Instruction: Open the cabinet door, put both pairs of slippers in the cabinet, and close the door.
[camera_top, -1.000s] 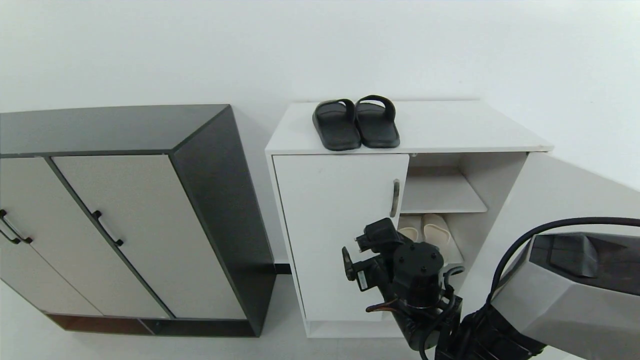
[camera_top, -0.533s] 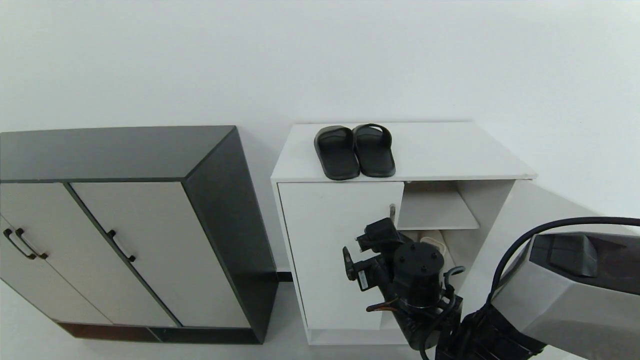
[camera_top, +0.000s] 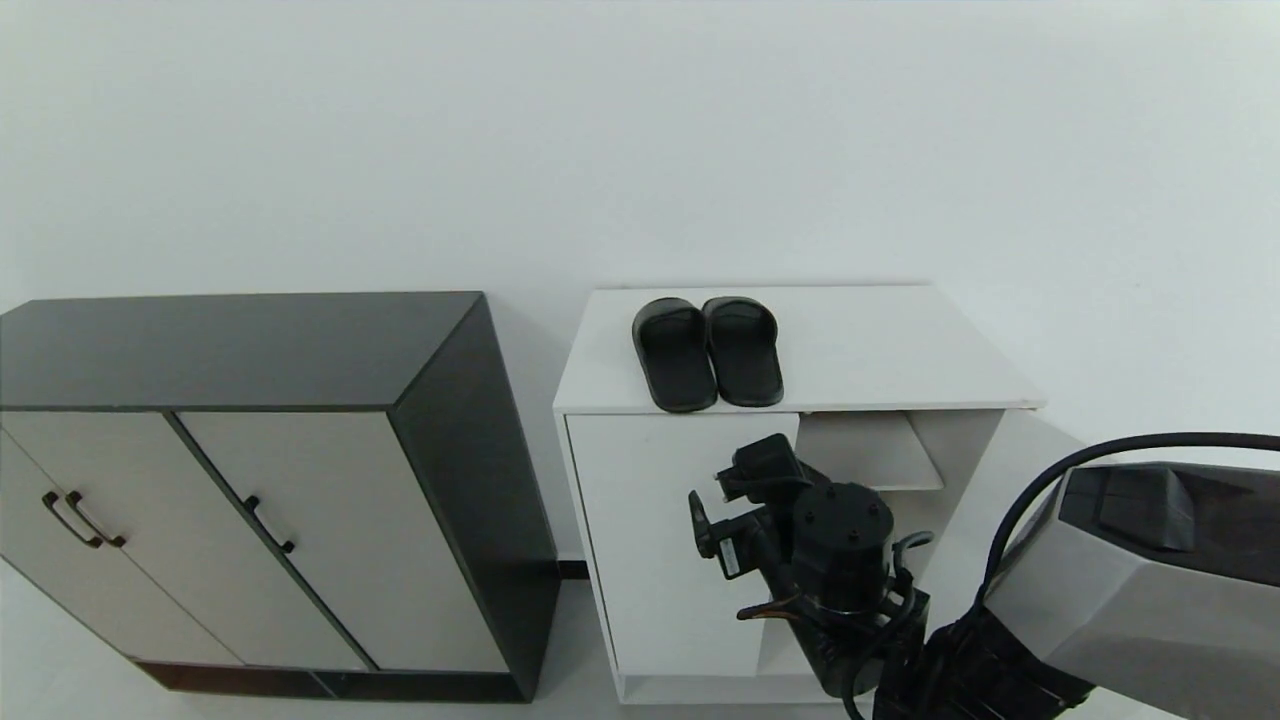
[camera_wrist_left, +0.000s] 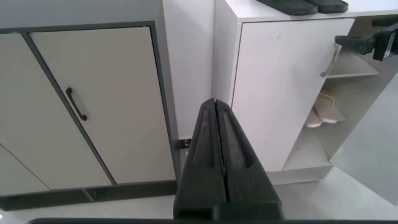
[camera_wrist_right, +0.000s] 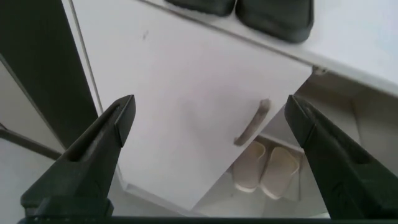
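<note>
Slippers in two pairs. The black slippers (camera_top: 708, 352) lie side by side, touching, on the top of the white cabinet (camera_top: 900, 350), toward its 9 o'clock half, heels at the front edge. Their long axes run from 6 to 12 o'clock in the head view: straps and toes point to 12, at the wall, and heels to 6, at the robot. The cream slippers (camera_wrist_right: 266, 168) sit inside the open compartment on the 3 o'clock side, below the upper shelf (camera_top: 870, 455); their heading is unclear. The door (camera_top: 680, 540) on the 9 o'clock side is shut, its handle (camera_wrist_right: 252, 123) at the inner edge.

The right gripper (camera_wrist_right: 210, 111) hangs before that door, at 6 o'clock from the black pair, jaws spread wide and empty. The left gripper (camera_wrist_left: 215, 104) hangs farther back, facing both cabinets, jaws pressed together on nothing. A dark cabinet (camera_top: 250, 350) stands at 9 o'clock, doors shut.

Step in hand, as judged: fetching the black pair. The right gripper should rise above the top's front edge and approach from 6 o'clock. It should close crosswise to the long axis, over the two touching straps, so that both come in one grasp. It should then lift clear before drawing back, swing toward 3 o'clock past the handle, and enter toes first onto free shelf space.
</note>
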